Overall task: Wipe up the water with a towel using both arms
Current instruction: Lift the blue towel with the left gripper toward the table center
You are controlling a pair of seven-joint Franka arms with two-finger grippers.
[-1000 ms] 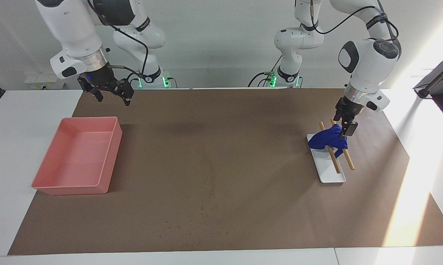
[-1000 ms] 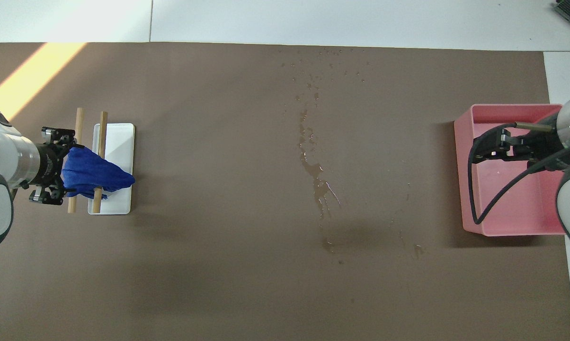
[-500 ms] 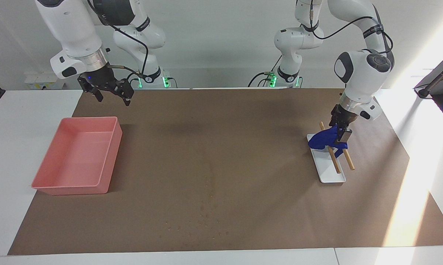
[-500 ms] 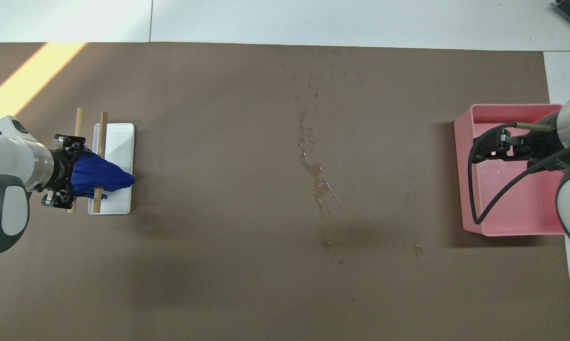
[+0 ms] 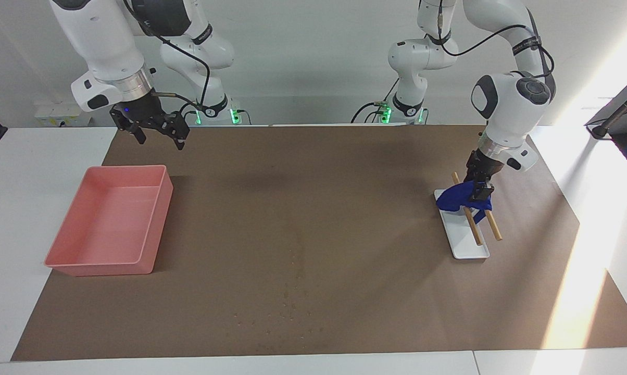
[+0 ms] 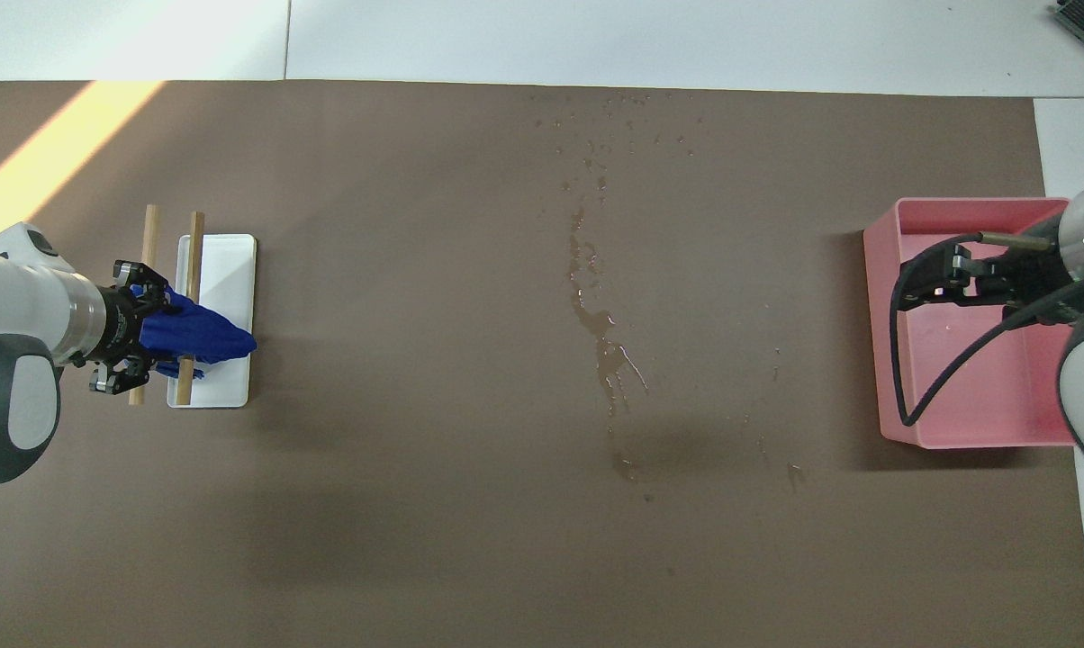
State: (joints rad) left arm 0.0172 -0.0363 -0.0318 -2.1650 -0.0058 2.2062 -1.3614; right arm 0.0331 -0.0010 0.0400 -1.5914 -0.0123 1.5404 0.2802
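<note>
The blue towel (image 5: 459, 198) (image 6: 195, 333) lies bunched over two wooden sticks (image 5: 493, 226) (image 6: 150, 225) that rest across a small white tray (image 5: 469, 247) (image 6: 231, 270) at the left arm's end of the table. My left gripper (image 5: 478, 191) (image 6: 146, 331) reaches down onto the towel's end, its fingers closing on the cloth. Water (image 5: 292, 302) (image 6: 600, 324) runs as a streak and scattered drops down the middle of the brown paper. My right gripper (image 5: 160, 141) (image 6: 920, 283) hangs open and empty above the pink tray's near end.
A pink tray (image 5: 160, 219) (image 6: 875, 342) stands at the right arm's end of the table. Brown paper (image 5: 345, 172) covers the table between the two trays. A dark object (image 5: 626, 114) sits off the paper by the left arm's end.
My left gripper has come down onto the towel and its fingers have narrowed around the cloth's end. The right arm has not moved.
</note>
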